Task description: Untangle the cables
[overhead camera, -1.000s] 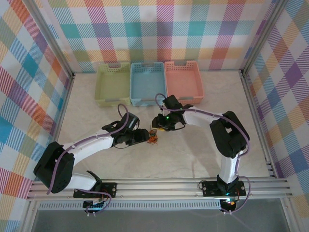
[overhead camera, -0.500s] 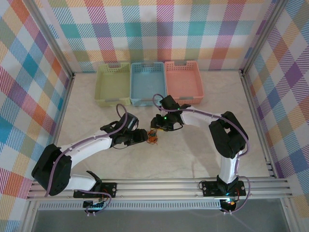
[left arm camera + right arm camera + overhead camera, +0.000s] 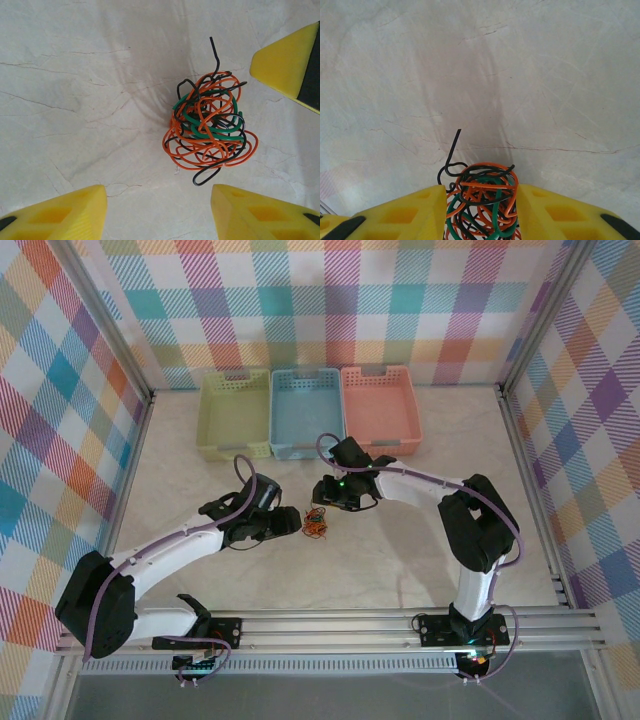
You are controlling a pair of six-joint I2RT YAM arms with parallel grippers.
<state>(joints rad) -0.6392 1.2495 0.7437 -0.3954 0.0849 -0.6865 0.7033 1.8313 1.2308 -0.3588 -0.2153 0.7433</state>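
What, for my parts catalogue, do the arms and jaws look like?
The left arm and right arm are alike: white links, black joints, a lilac cable along each. The jaws are yellow wedges with black pads. A green light glows on the right wrist.

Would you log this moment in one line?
orange, black, green wire tangle: on table | left claw: open | right claw: open

We see a robot lab cell. Plaid curtains [image 3: 330, 300] wall top and sides; aluminium rails [image 3: 330, 628] cross the bottom.
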